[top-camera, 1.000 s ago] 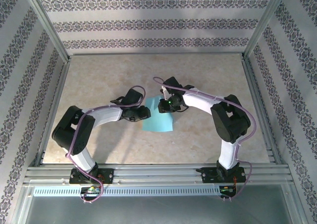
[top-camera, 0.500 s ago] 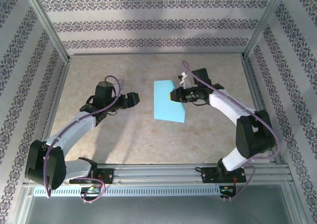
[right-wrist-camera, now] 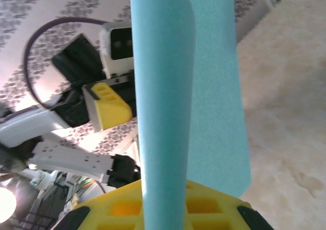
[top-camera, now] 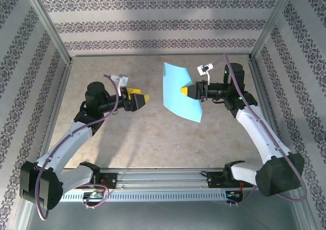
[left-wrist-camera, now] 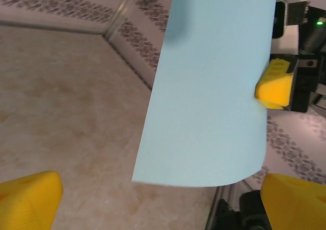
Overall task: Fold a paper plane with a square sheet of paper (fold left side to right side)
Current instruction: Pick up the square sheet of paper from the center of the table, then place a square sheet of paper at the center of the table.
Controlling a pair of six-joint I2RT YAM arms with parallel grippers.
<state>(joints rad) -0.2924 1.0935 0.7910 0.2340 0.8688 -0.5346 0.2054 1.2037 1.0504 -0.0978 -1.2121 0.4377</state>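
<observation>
turquoise-blue square sheet of paper (top-camera: 177,90), pinched by the right gripper (top-camera: 185,90), hangs over beige marbled tabletop (top-camera: 153,138); left gripper (top-camera: 143,98) spread wide; floral-striped walls (top-camera: 153,25) surround.

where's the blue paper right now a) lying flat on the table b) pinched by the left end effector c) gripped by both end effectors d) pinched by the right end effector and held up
D: the right end effector is closed on one edge of the blue sheet, which hangs in the air, while the left end effector stands open, apart from it.
</observation>
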